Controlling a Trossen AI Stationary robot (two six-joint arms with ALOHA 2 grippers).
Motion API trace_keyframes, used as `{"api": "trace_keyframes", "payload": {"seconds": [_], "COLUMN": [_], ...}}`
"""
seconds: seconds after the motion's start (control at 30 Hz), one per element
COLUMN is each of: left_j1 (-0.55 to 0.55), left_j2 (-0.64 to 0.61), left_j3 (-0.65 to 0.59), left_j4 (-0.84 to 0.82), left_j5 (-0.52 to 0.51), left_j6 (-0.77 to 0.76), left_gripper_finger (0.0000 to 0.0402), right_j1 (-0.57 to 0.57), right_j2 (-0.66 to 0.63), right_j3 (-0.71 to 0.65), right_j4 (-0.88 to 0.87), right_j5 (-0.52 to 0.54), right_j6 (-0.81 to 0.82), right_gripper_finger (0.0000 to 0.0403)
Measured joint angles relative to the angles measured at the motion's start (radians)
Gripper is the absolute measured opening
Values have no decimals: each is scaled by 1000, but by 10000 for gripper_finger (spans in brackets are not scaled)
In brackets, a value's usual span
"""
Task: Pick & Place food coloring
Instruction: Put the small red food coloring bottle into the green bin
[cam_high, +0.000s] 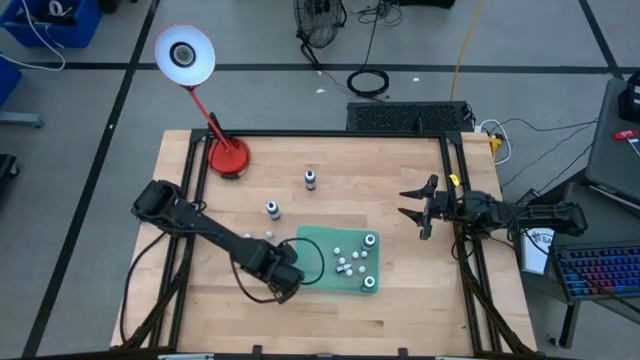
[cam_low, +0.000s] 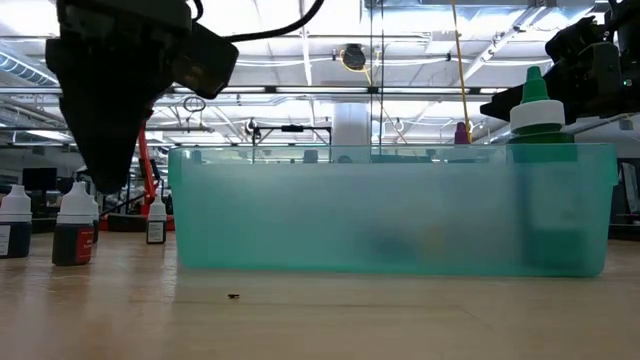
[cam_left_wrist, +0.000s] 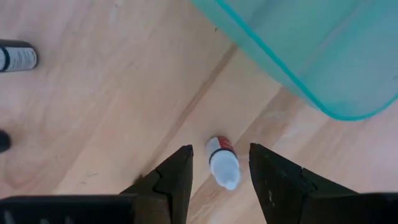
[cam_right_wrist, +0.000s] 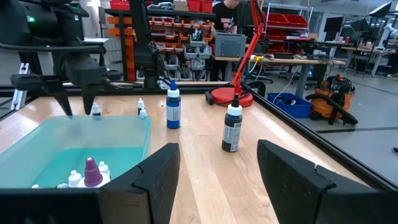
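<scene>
The food coloring bottles are tiny, with white caps. Several stand in the green tray; others stand on the wood: two taller ones and small ones. My left gripper is open, pointing down just left of the tray. Its fingers stand on either side of a small red-bodied bottle without touching it. In the low view the left gripper hangs over the bottle. My right gripper is open and waits right of the tray.
A red lamp base with a white round head stands at the far left corner. A green-capped bottle sticks up above the tray wall. Black rails frame the table. Bare wood lies near the front edge.
</scene>
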Motion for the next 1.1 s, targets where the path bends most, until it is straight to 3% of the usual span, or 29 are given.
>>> {"api": "trace_keyframes", "payload": {"seconds": [0.4,1.1], "left_j1": [-41,-58], "left_j2": [0,12], "left_j3": [0,0], "left_j4": [5,15], "left_j5": [0,-75], "left_j6": [79,77], "left_gripper_finger": [161,161], "right_j1": [0,0], "right_j2": [0,0], "right_j3": [0,0], "right_j4": [0,0], "right_j5": [0,0], "right_j6": [0,0], "right_gripper_finger": [204,205]}}
